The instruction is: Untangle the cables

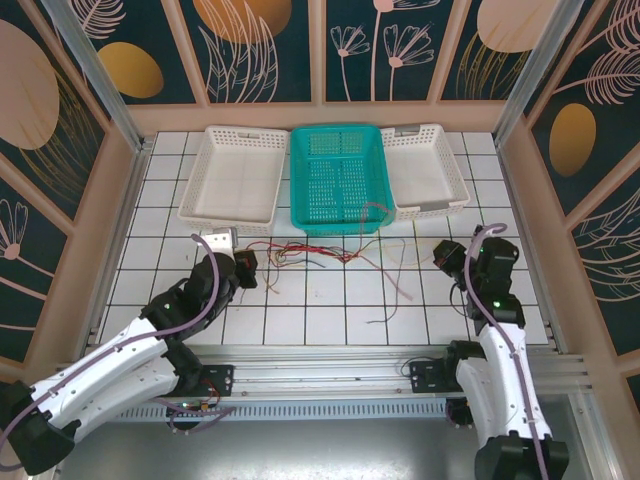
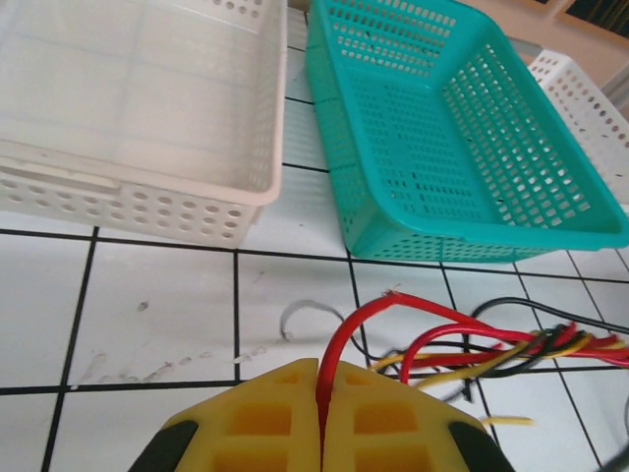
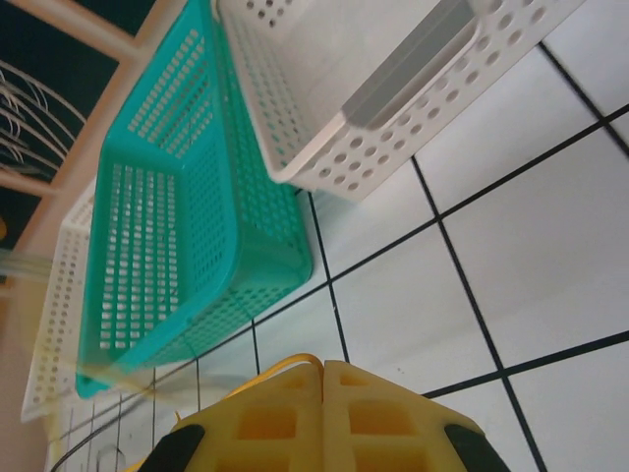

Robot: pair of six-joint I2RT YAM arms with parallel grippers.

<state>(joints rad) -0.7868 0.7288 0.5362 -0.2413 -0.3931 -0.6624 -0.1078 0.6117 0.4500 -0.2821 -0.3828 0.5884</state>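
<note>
Near edge of the white-tiled tabletop (image 1: 320,312): both arms reach in from their bases, left arm low and slanting toward ctr, right arm more upright on the right side.

left gripper (image 1: 247,268) (image 2: 321,379): yellow fingers pressed fully together w/ a thin red wire (image 2: 359,315) pinched in the seam. From the tips the wire arcs up and bends right, over the tiles, into the bundle.

right gripper (image 1: 445,256) (image 3: 322,369): also closed tight, no gap btwn the yellow fingers. A thin yellow wire (image 3: 280,366) comes out of the seam at the tips and curls off to the left.

Btwn the two grippers, mid-tabletop, lie the cables (image 1: 320,250): thin limp wires in red, yellow, black and brownish, crossed over each other in a loose knot just in front of the teal basket. Left wrist view shows red, yellow and black strands running side by side at the knot. A few loose ends trail toward the near edge, right of ctr; one pale reddish strand loops up to touch the teal basket's near wall.

Far edge: three perforated plastic baskets in a row, close together. Left a white basket (image 1: 230,214), ctr the teal basket (image 1: 335,226), right a smaller white basket (image 1: 432,209).
</note>
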